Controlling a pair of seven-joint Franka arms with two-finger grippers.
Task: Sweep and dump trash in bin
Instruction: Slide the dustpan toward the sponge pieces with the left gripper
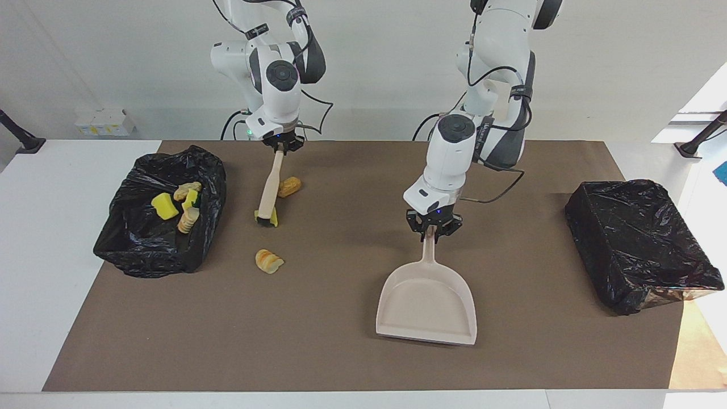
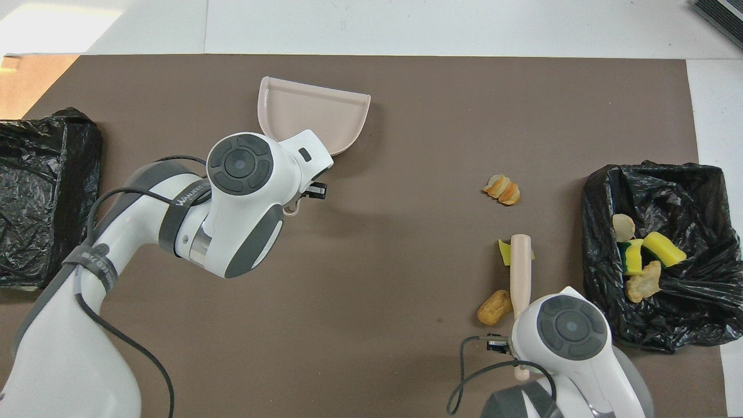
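My left gripper [image 1: 433,230] is shut on the handle of the beige dustpan [image 1: 427,304], whose pan [image 2: 313,113] points away from the robots near the table's middle. With my right gripper [image 1: 280,146] shut on its top, the beige-handled brush [image 1: 269,186] slants down, and its head presses on a yellow sponge scrap [image 1: 274,218]. A tan trash stub [image 1: 289,186] touches the brush handle [image 2: 520,267]. Farther from the robots lies a croissant piece [image 1: 268,261]. Several scraps [image 1: 164,205] sit in the black-lined bin [image 1: 122,238] at the right arm's end.
A second black-lined bin [image 1: 636,244] stands at the left arm's end of the brown mat [image 1: 341,352]. The mat's edge farthest from the robots borders white tabletop [image 2: 406,29]. The left arm's wrist covers the dustpan handle in the overhead view.
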